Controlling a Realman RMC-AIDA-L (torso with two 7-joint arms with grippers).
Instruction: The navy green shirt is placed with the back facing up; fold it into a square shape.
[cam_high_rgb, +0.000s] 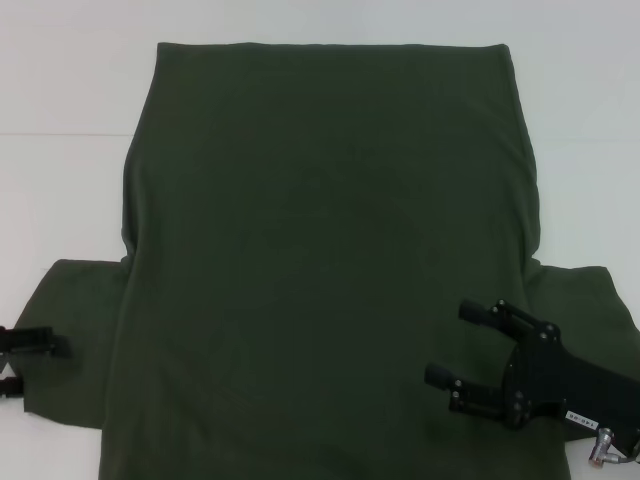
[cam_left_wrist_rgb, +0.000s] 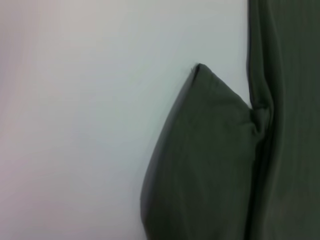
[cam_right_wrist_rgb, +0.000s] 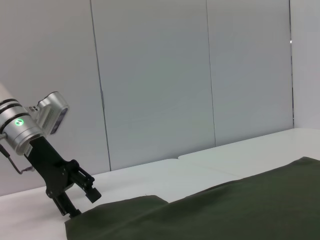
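The navy green shirt (cam_high_rgb: 320, 240) lies spread flat on the white table, plain side up, collar end near me and hem far. Both short sleeves stick out sideways. My right gripper (cam_high_rgb: 458, 344) hovers open over the shirt's near right part, beside the right sleeve (cam_high_rgb: 590, 290), its fingers pointing toward the middle of the shirt. My left gripper (cam_high_rgb: 25, 365) is at the outer edge of the left sleeve (cam_high_rgb: 75, 330), open; the right wrist view shows the left gripper (cam_right_wrist_rgb: 80, 197) with its lower finger down by that sleeve (cam_right_wrist_rgb: 120, 215). The left wrist view shows the sleeve (cam_left_wrist_rgb: 200, 160) from above.
The white table (cam_high_rgb: 60, 90) runs on beyond the shirt on the left, right and far sides. Grey wall panels (cam_right_wrist_rgb: 150, 75) stand behind the table in the right wrist view.
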